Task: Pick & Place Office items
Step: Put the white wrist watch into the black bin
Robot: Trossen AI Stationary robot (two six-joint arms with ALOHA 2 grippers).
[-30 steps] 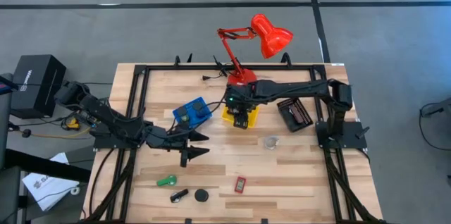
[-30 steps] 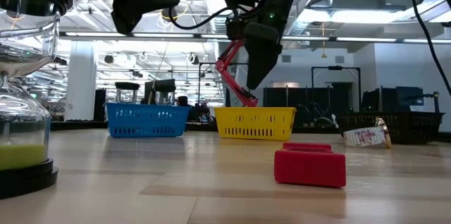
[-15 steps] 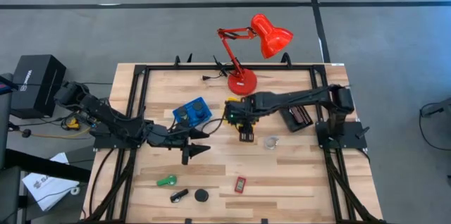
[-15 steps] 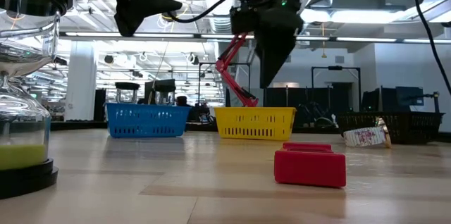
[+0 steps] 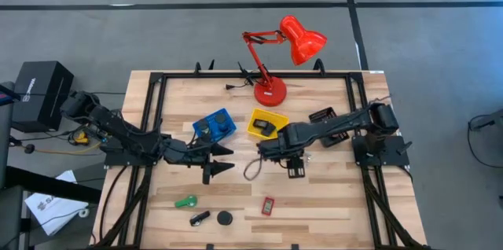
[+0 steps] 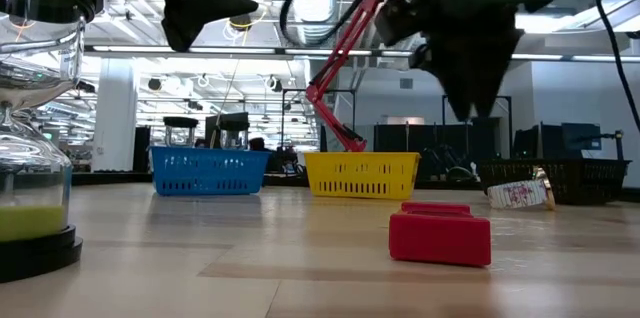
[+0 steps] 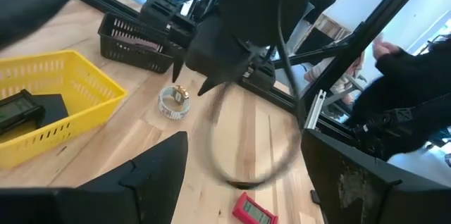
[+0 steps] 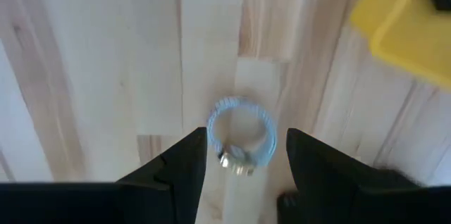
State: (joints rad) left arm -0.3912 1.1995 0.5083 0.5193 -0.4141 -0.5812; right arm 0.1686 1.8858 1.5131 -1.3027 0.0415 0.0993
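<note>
We note the right gripper [image 8: 240,175], jaws apart and empty, has swung off the yellow tray [image 5: 267,124] to hover over the clear ring [image 8: 240,137] on the table, likely its next pick, while the left gripper [image 5: 216,160] waits open mid-table.

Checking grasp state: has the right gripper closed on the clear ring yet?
No. In the right wrist view the clear ring lies on the table between open fingers.

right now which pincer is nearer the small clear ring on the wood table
Right. The right pincer hangs open directly over the small clear ring; the left pincer waits well off to the side, by the blue tray.
</note>
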